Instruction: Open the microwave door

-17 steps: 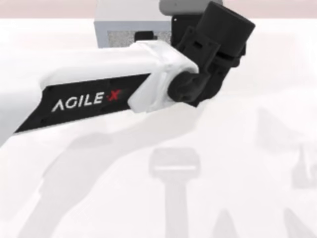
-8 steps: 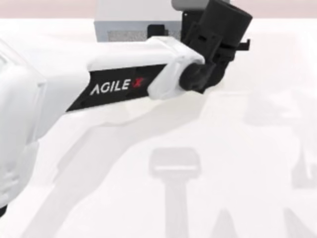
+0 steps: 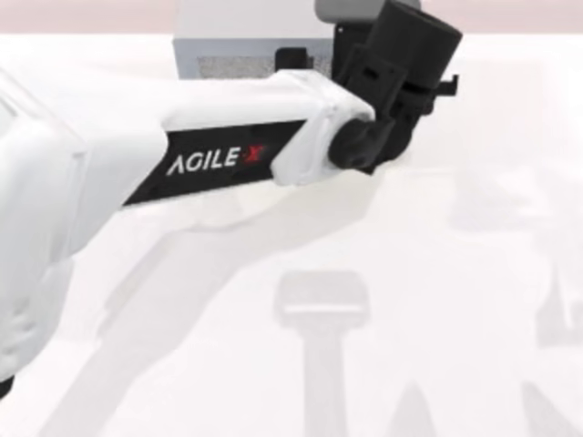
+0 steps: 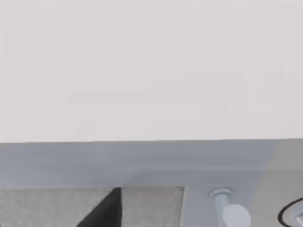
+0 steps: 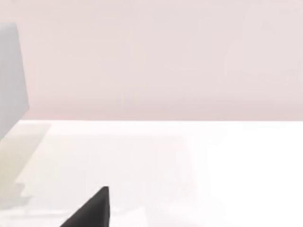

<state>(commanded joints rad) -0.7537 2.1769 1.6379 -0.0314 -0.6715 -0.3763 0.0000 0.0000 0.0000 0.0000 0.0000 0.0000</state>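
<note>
Door from gripper: the microwave door lies directly ahead of the left gripper, whose dark fingertip overlaps the speckled window in the left wrist view.
Door axis: the panel runs sideways across the front of the microwave, at the table's far edge.
Nearer arm: the left arm, stretched up to the microwave front; the right gripper is away over bare table, parked.
Left gripper state: cannot tell whether released or clenched.
Right gripper state: cannot tell.
Beside the door: a round knob, just past the window's edge.
In the way: nothing visible between fingertip and door.
</note>
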